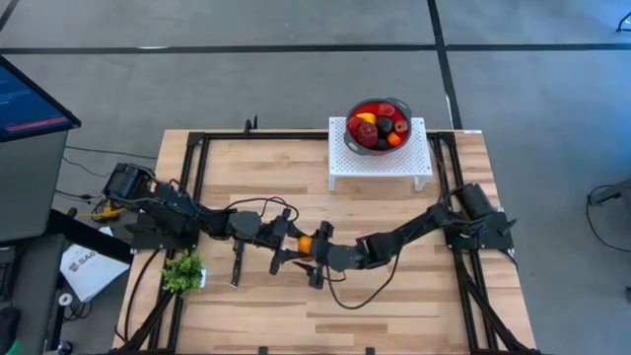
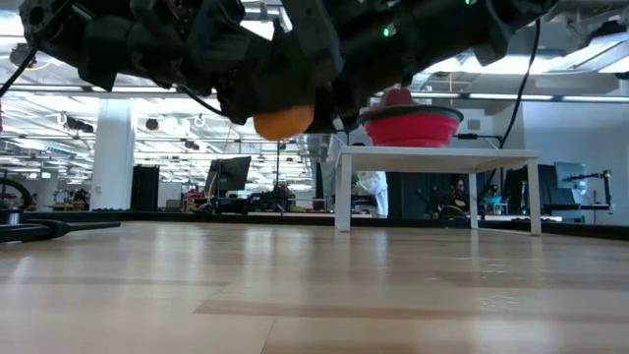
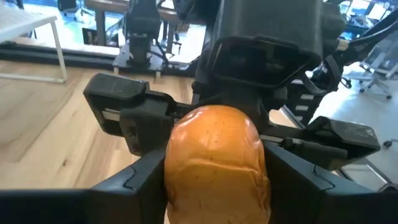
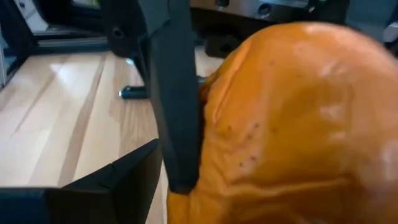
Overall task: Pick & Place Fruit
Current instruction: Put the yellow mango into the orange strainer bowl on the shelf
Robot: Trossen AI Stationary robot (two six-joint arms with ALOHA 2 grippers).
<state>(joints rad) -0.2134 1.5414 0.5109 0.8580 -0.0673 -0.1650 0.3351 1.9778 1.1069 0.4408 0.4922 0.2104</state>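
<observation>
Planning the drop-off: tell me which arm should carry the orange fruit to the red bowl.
Right. The left gripper and right gripper meet at the orange fruit mid-table, but the red bowl sits on the white stand on the right arm's side.

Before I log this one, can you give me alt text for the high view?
Both arms meet mid-table around an orange fruit held between the left gripper and right gripper. Behind, a red bowl of fruit sits on a white stand.
</observation>
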